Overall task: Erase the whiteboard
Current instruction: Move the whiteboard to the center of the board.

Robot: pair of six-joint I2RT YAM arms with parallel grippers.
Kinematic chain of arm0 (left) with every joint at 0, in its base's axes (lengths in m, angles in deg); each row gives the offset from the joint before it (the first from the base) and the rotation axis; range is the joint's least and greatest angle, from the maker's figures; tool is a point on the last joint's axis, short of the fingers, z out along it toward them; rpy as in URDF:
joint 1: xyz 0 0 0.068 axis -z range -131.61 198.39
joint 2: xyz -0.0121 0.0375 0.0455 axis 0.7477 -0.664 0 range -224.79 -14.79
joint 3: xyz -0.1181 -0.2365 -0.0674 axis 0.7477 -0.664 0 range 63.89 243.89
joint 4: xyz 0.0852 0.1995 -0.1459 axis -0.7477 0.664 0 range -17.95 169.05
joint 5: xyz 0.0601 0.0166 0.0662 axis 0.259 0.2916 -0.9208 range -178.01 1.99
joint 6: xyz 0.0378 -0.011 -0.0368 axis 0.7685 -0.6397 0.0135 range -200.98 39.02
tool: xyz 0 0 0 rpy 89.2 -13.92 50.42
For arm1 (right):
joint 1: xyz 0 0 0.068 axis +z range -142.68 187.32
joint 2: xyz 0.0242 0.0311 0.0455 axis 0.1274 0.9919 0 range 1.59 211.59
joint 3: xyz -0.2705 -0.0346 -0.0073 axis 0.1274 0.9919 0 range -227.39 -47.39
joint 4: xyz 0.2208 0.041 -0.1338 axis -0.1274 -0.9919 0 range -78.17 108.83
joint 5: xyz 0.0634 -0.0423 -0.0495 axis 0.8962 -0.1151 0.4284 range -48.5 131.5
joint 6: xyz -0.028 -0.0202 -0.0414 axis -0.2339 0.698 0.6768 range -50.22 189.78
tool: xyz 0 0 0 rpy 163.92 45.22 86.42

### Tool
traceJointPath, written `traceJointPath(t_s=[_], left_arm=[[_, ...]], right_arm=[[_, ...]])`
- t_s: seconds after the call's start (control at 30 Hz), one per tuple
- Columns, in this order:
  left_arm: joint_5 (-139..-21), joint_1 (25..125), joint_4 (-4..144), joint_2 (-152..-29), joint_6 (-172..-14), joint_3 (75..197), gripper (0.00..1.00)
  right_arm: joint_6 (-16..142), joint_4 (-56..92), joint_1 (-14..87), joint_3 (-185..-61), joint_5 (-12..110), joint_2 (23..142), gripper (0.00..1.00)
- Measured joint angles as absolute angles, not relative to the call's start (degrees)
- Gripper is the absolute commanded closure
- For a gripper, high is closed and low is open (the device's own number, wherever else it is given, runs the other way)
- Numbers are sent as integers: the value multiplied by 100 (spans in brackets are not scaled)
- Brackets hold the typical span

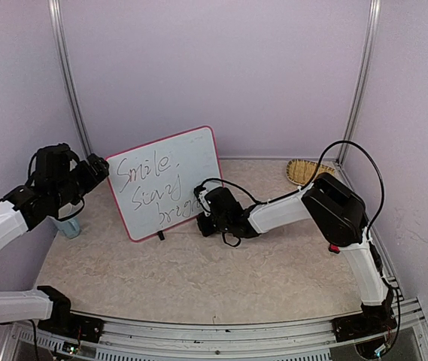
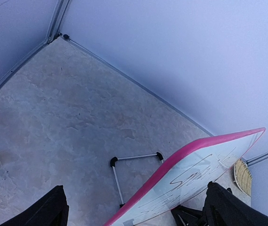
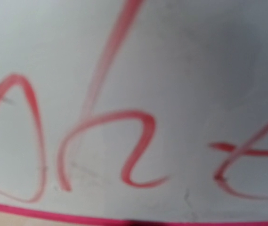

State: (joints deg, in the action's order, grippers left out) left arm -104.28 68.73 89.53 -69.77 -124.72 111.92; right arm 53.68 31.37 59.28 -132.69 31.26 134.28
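Observation:
The whiteboard [image 1: 165, 184] has a pink frame and stands tilted on the table, with red-brown handwriting across its face. My left gripper [image 1: 101, 169] is open at the board's top left corner. In the left wrist view the pink edge of the whiteboard [image 2: 195, 155] runs between my left gripper's [image 2: 138, 214] spread fingers [image 2: 53, 209]. My right gripper [image 1: 201, 199] is closed on the board's lower edge near the right corner. Its fingers are hidden. The right wrist view is filled by the whiteboard [image 3: 185, 70], with red letters and the pink frame along the bottom.
A light blue cup [image 1: 69, 226] stands left of the board under my left arm. A woven straw piece [image 1: 308, 171] lies at the back right corner. The board's wire stand [image 2: 134, 157] rests on the table behind it. Walls close in the back and both sides.

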Motion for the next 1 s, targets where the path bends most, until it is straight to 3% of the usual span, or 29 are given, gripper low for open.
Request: traceJointPath(t_s=[1.0], left_arm=[[-10301, 6871, 9049, -6767, -12580, 11216, 1]], right_arm=[[5515, 3522, 5889, -11394, 2975, 12245, 97]])
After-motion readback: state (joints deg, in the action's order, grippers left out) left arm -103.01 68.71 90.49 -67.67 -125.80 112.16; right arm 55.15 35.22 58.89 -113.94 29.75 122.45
